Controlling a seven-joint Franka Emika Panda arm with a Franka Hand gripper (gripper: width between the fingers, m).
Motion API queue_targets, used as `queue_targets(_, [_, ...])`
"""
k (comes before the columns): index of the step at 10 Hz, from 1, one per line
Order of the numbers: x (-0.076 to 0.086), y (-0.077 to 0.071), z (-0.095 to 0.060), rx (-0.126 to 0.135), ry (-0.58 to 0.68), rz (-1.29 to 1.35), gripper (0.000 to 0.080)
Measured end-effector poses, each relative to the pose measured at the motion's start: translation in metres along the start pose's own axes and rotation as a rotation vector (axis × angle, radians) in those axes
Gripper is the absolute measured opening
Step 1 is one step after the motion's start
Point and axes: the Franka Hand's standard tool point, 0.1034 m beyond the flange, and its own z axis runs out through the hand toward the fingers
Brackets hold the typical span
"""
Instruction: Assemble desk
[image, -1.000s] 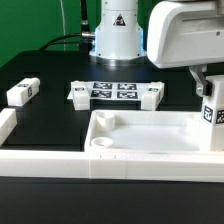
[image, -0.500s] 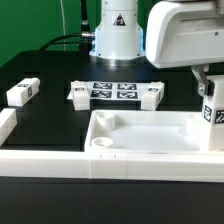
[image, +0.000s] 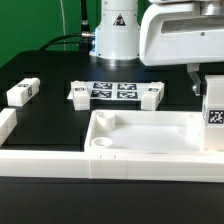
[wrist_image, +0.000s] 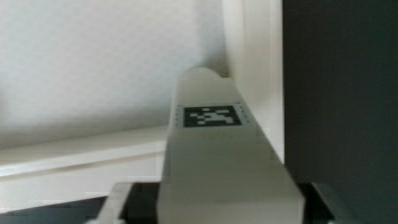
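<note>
Exterior view: the gripper (image: 208, 86) held a tagged white leg (image: 213, 115) upright at a corner of the tabletop (image: 150, 130), on the exterior view's right; the tabletop lay on the black worktop (image: 55, 122). Wrist view: the jaws stood partly closed, clamping the leg (wrist_image: 222, 160) by its sides.

The white block plastic leg (wrist_image: 217, 150) clamped in the gripper (wrist_image: 217, 203) looks smooth with a faint satin finish. Its black-and-white square tag (wrist_image: 215, 116) is a flat matt print. The gripper's fingers (wrist_image: 322, 200) look dark and matt, though blurred. Just below the gripper, the white plastic square tray-like tabletop (image: 150, 135) is smooth, with a soft sheen along its raised rim. The black table surface (image: 50, 115) is matt and even. The loose white plastic block leg (image: 22, 92) farthest from the gripper has the same satin look. The thin flat white marker board (image: 112, 91) looks matt, like printed card. Above the gripper, the arm's white housing (image: 180, 35) is glossy moulded plastic.
</note>
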Motion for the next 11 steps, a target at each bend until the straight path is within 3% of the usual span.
queue_targets(5, [-0.0003,-0.0003,0.0002,0.0,0.003,0.417,0.029])
queue_targets(11, [-0.0009,-0.001,0.0005,0.022,-0.016,0.828,0.029])
